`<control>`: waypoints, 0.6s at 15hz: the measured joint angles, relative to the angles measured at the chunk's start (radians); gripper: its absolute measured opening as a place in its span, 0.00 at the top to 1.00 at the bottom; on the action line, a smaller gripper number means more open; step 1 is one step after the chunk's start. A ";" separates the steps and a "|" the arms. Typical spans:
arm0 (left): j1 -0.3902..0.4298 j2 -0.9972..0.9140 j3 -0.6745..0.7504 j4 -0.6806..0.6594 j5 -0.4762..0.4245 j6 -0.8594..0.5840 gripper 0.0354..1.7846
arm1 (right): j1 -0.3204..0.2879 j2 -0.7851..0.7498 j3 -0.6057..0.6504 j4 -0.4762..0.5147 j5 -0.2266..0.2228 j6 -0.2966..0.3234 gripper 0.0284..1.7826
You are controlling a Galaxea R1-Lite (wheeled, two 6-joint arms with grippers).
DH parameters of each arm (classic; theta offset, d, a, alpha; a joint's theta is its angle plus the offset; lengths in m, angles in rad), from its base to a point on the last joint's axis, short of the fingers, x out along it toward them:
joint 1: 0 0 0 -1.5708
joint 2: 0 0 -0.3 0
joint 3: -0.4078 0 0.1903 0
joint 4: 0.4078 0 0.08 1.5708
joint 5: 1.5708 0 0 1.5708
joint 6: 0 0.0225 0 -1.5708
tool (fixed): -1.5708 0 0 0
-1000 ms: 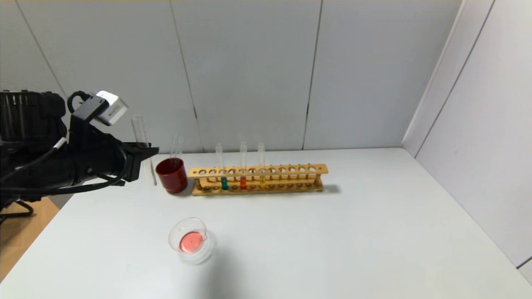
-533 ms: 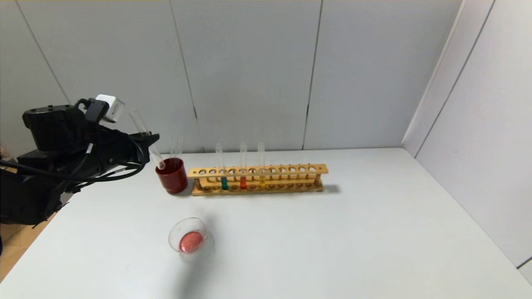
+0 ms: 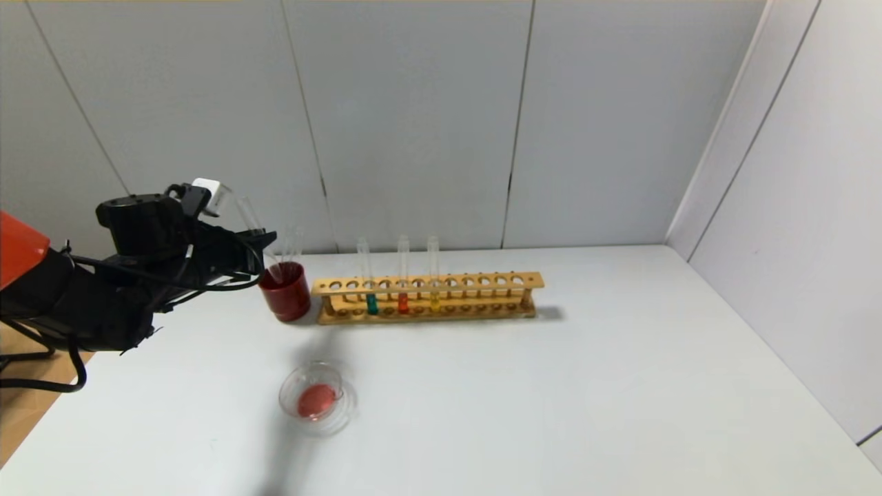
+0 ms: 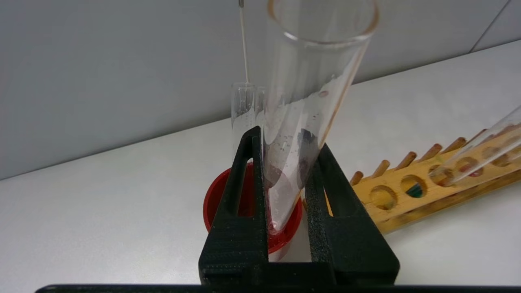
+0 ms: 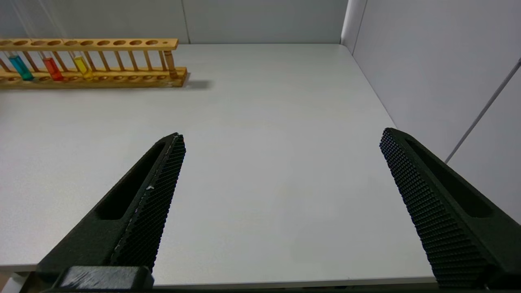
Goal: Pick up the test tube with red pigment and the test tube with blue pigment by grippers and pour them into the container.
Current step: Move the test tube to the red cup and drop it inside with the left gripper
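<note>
My left gripper is shut on the test tube with red pigment, a clear tube that now holds only faint pink residue. The tube leans, and its round base is inside the dark red cup. The left wrist view shows it between my left gripper's black fingers over the cup. The test tube with blue pigment stands in the wooden rack. The clear glass container near the table's front holds red liquid. My right gripper is open and empty over bare table.
The rack also holds a darker red-orange tube and a yellow tube. Another empty tube stands in the red cup. The rack lies far from the right gripper. Walls close the back and right sides.
My left arm has moved right and down with the tube. The tube has tilted and its base has gone from beside the red cup into it.
</note>
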 joint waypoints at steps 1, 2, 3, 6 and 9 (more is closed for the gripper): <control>0.004 0.020 -0.013 -0.002 -0.002 0.002 0.84 | 0.000 0.000 0.000 0.000 0.000 0.000 0.02; 0.010 0.036 -0.020 -0.001 -0.013 0.006 0.84 | 0.000 0.000 0.000 0.000 0.000 0.000 0.02; 0.016 0.046 -0.024 -0.001 -0.038 0.011 0.84 | 0.000 0.000 0.000 0.000 0.000 0.000 0.02; 0.046 0.068 -0.024 -0.001 -0.116 0.092 0.84 | 0.000 0.000 0.000 0.000 0.000 0.000 0.02; 0.053 0.096 -0.028 -0.018 -0.121 0.119 0.84 | 0.000 0.000 0.000 0.000 0.000 0.000 0.02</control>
